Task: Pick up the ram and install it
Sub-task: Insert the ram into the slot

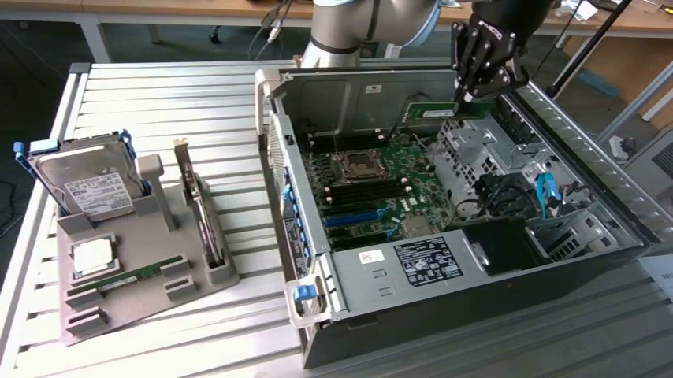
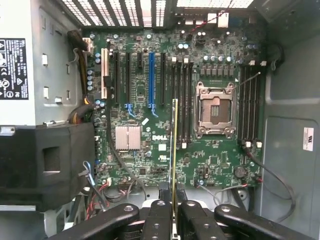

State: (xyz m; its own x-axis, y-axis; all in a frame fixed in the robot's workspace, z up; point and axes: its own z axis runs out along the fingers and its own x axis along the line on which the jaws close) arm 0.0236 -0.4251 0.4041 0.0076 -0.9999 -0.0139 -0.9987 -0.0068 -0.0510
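My gripper (image 1: 466, 98) hangs over the open computer case (image 1: 589, 169), shut on the ram (image 1: 446, 111), a thin green stick. In the exterior view the stick is above the motherboard (image 1: 373, 185), toward the case's far side. In the wrist view the ram (image 2: 174, 145) shows edge-on, pinched between the black fingers (image 2: 159, 212) of the gripper (image 2: 174, 200). It sits above the board, roughly parallel to the black memory slots (image 2: 182, 100) beside the processor socket (image 2: 216, 110), without touching them.
More memory slots (image 2: 250, 100) lie on the socket's other side. At the exterior view's left a grey holder (image 1: 158, 295) carries a hard drive (image 1: 90, 185), a silver processor (image 1: 93, 256), an expansion card (image 1: 200, 209) and another green stick (image 1: 124, 277). The case's power supply (image 1: 426, 264) lies along its near side and drive bays (image 1: 547, 228) crowd its right end.
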